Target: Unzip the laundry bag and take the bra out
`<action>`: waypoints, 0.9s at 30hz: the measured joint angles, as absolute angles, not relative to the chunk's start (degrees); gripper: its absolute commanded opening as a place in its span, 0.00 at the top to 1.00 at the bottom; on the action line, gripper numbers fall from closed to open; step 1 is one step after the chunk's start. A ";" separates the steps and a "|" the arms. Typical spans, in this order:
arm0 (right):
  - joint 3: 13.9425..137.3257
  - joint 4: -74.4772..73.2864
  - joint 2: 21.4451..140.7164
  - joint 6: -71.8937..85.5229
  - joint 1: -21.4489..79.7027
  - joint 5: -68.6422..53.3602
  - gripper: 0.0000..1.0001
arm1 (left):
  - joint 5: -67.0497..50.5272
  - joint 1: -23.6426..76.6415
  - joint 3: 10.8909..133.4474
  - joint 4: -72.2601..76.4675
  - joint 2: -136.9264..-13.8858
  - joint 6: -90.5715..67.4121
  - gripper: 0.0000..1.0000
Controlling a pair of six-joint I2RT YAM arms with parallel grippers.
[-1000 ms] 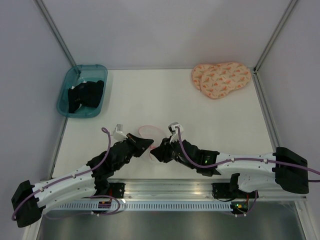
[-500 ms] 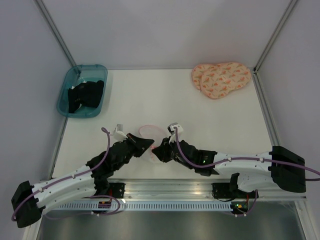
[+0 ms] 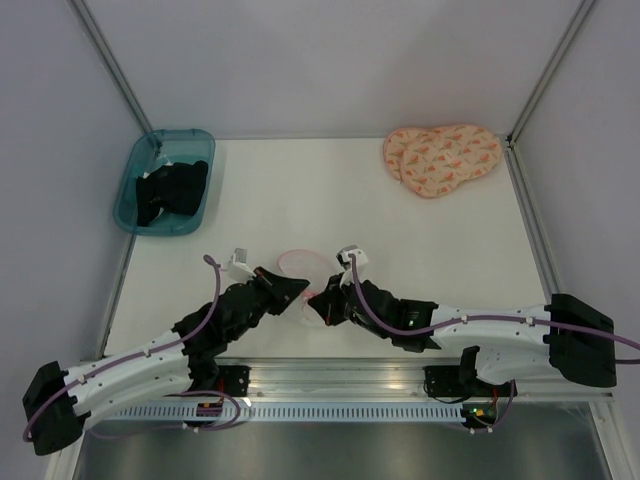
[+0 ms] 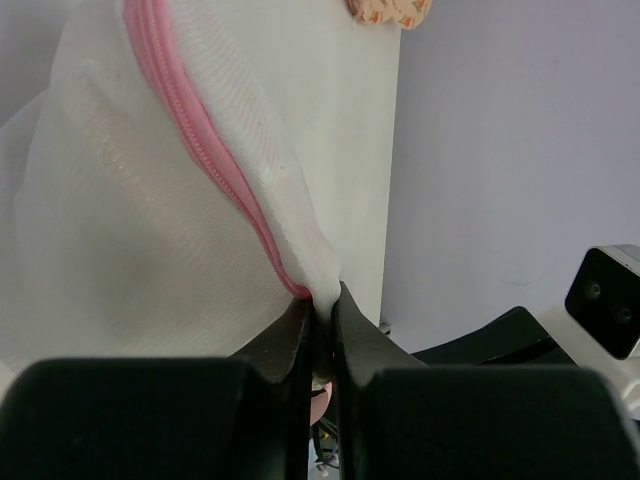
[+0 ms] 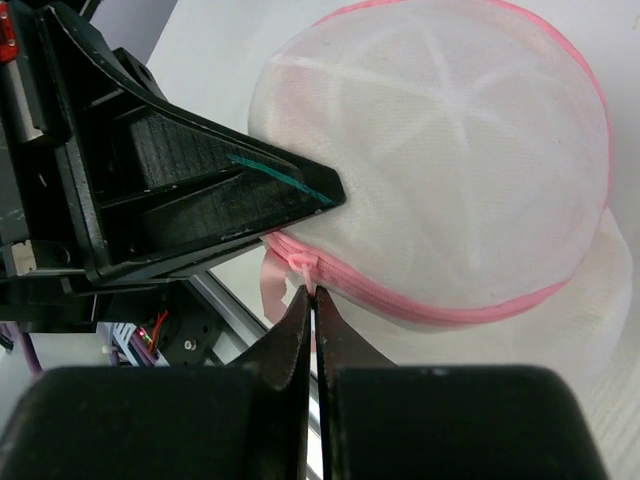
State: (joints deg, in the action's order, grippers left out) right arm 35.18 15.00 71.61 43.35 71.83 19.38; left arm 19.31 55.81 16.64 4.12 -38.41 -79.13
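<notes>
The laundry bag (image 3: pixel 298 264), white see-through mesh with pink edging, sits between both grippers near the table's front edge. My left gripper (image 4: pixel 322 300) is shut on a pinch of mesh at the end of the pink zip (image 4: pixel 196 150); from above its tip (image 3: pixel 302 287) sits on the bag's left side. My right gripper (image 5: pixel 311 292) is shut on the small pink zip pull (image 5: pixel 308 266), at the near-left end of the zip, close beside the left fingers (image 5: pixel 200 170). The bra shows only as pale white fabric (image 5: pixel 450 110) through the mesh.
A teal bin (image 3: pixel 202 148) with black clothing stands at the far left. A peach patterned pad (image 3: pixel 442 160) lies at the far right corner. The metal rail (image 3: pixel 330 375) with both arm bases runs along the near edge. Grey walls enclose the table.
My right gripper has closed, its jaws now pinching the zip pull, and it has edged slightly toward the bag. The left gripper keeps its hold and has not moved.
</notes>
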 measured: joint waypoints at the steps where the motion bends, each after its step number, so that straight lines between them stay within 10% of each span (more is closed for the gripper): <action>1: 35.42 13.89 71.31 43.40 71.83 19.49 1.00 | 19.33 55.88 16.64 3.77 -37.98 -79.13 0.98; 27: 38.35 -17.67 67.72 44.77 71.70 35.94 1.00 | 10.46 54.52 16.82 4.12 -36.25 -68.38 0.98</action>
State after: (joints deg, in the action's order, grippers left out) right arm 38.35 -17.67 67.72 44.77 71.70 35.94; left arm 10.46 54.52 16.82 4.12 -36.25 -68.38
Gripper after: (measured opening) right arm 0.009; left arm 0.127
